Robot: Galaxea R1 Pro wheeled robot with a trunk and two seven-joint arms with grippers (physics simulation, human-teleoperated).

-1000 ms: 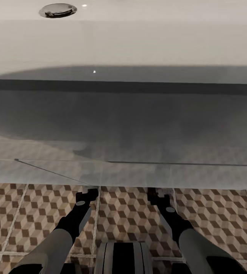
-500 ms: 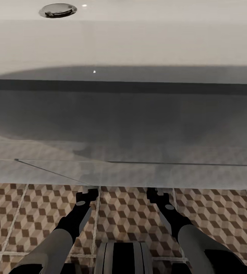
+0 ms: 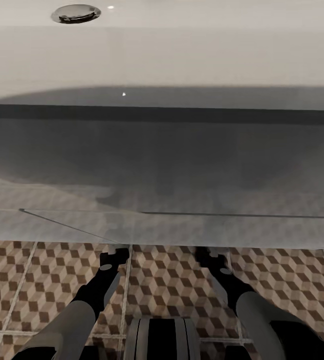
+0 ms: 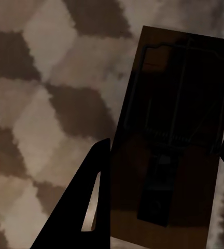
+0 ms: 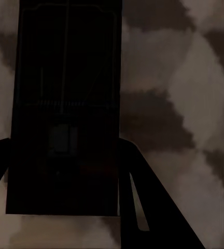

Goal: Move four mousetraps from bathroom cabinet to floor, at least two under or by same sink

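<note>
Brown mousetraps are sitting clamped in both my pincers: left pincer gripping one mousetrap, right pincer gripping another, over tiled floor.

No readable text, labels, brand marks, numbers or signs appear in any view. The mousetrap between the left gripper's jaws and the mousetrap between the right gripper's jaws both have plain, unmarked boards.
</note>
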